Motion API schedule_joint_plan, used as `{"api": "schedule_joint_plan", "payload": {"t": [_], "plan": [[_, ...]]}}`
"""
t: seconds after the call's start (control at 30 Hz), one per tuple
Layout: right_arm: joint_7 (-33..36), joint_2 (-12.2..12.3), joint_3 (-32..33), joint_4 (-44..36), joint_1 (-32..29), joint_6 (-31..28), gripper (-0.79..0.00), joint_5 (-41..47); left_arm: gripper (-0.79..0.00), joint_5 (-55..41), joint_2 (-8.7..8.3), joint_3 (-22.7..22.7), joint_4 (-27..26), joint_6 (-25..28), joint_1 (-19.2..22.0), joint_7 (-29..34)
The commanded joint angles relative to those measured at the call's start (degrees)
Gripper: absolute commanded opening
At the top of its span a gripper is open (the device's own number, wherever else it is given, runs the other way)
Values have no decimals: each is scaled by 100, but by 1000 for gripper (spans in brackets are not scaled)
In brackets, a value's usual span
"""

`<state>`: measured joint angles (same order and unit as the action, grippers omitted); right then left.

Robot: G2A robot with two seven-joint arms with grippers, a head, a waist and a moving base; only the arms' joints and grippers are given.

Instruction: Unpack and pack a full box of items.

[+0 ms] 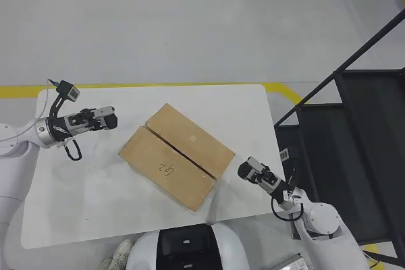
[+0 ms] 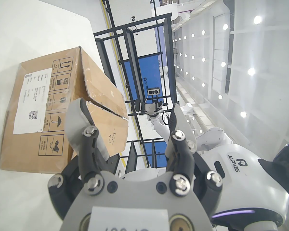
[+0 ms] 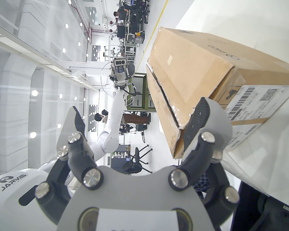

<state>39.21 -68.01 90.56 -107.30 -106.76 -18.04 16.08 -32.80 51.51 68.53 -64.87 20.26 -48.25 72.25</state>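
Grey-padded fingers spread on both arms, cardboard box shut between them.

Left fingers [image 2: 74, 118] stand wide apart with nothing in them; the left gripper [image 1: 111, 119] hangs over the table's far left part, pointing at the box [image 1: 179, 155], near it but apart. Right fingers [image 3: 197, 118] are likewise spread and hold nothing; the right gripper [image 1: 246, 169] sits at the table's right edge, just beside the box's end, a small gap showing from above. Box: brown, 2 top flaps closed on 1 middle seam, handwriting on the near flap, white labels on both end faces; it lies askew at the middle of the white table [image 1: 88, 202]. Black rack [image 1: 351, 135] stands right of the table.
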Motion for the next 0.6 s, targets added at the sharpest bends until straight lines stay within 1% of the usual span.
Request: {"api": "schedule_joint_plan", "payload": {"t": [0.0, 0.07, 0.13, 0.27, 0.33, 0.43, 0.57], "plan": [[195, 9, -76, 61, 68, 226, 0, 152, 0, 209, -7, -27, -111, -24, -39, -41], [311, 21, -190, 172, 149, 447, 0, -19, 0, 559, -41, -8, -167, 50, -31, 89], [372, 20, -322, 298, 241, 612, 0, -23, 0, 873, -80, 53, -98, 252, -20, 192], [343, 21, -437, 481, 382, 727, 0, -9, 0, 1578, -135, 131, 89, 610, 22, 45], [305, 20, -443, 565, 419, 734, 0, 114, 0, 1666, -135, 122, 159, 672, 31, -23], [125, 19, -446, 692, 517, 752, 0, 102, 0, 1583, -113, 25, 178, 775, 62, 144], [-409, -3, -539, 848, 679, 809, 0, -114, 0, 1611, -54, -225, 134, 827, 113, 272]]}}
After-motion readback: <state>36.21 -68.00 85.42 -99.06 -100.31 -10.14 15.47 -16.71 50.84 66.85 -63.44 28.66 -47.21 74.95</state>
